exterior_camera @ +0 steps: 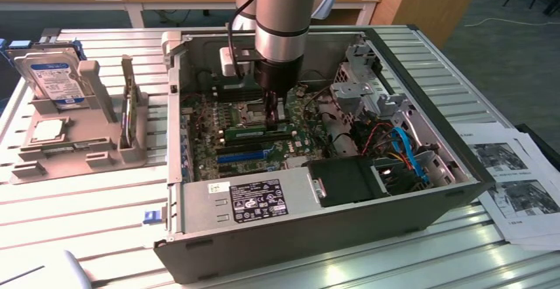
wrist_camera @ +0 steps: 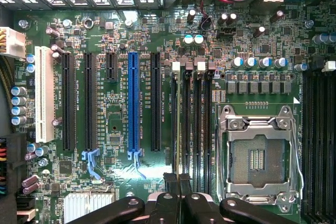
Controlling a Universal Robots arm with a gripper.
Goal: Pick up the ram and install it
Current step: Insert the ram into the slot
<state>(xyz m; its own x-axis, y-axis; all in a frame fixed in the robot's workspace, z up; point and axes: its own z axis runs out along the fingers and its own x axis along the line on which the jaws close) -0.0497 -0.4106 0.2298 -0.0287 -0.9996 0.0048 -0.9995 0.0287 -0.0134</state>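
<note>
Grey slatted metal makes the surface [exterior_camera: 88,197], and on it lies an open computer case [exterior_camera: 350,230], its side off so the arm [exterior_camera: 280,14] can come straight down into it from above. Inside, the green board [exterior_camera: 206,128] faces upward, which leaves its slots reachable from overhead. The case walls stand all around the arm. A drive cage [exterior_camera: 359,82] and a tangle of cables [exterior_camera: 407,151] crowd the exterior view's right, and the power supply [exterior_camera: 254,197] blocks the near side, so the free room is mostly up and down. Off to the exterior view's left a grey holder [exterior_camera: 70,148] keeps a hard drive [exterior_camera: 57,79] on end, well apart from the work. The ram stick [exterior_camera: 254,132] is inside the case, standing on edge over the middle of the board. It runs lengthwise along the black memory slots [wrist_camera: 197,129], between the blue slot [wrist_camera: 133,103] and the processor socket [wrist_camera: 257,156]. The fingers [exterior_camera: 280,115] are closed on its top edge, by my reading. Whether it is seated in a slot I cannot tell.
</note>
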